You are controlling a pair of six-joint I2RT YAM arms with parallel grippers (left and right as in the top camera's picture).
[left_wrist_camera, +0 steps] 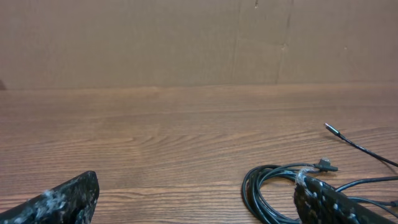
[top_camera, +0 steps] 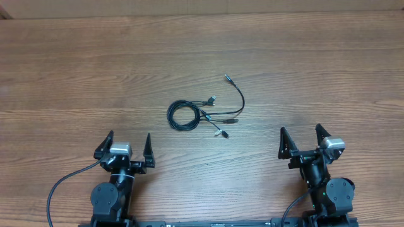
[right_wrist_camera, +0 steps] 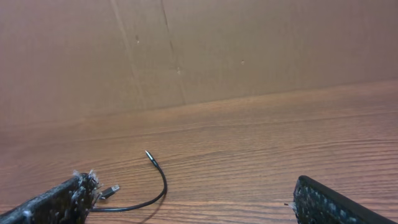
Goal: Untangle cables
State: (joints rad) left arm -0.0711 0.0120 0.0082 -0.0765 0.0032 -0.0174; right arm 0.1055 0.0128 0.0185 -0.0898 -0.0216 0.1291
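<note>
A brown wood-grain desk (top_camera: 76, 75) fills the overhead view, carrying only the cables (top_camera: 203, 113), a small knot of thin, glossy black cords lying mid-desk, ahead of both arms and touched by neither. A tight round coil (top_camera: 182, 115) sits at its left, and slack strands with little metal plugs fan out rightward and away, so the bundle's long axis runs across the desk. The left end effector (top_camera: 128, 142) is spread wide and, I judge, nearer the coil; the right end effector (top_camera: 300, 135), equally spread, faces the loose tails. From the left wrist, the coil (left_wrist_camera: 267, 186) lies ahead and to the right, partly behind the right-hand finger (left_wrist_camera: 336, 204), with a plain cardboard wall (left_wrist_camera: 199, 43) beyond. From the right wrist, one curved strand (right_wrist_camera: 160, 183) with a slim plug tip lies ahead-left, beside the scuffed left finger (right_wrist_camera: 56, 202)
</note>
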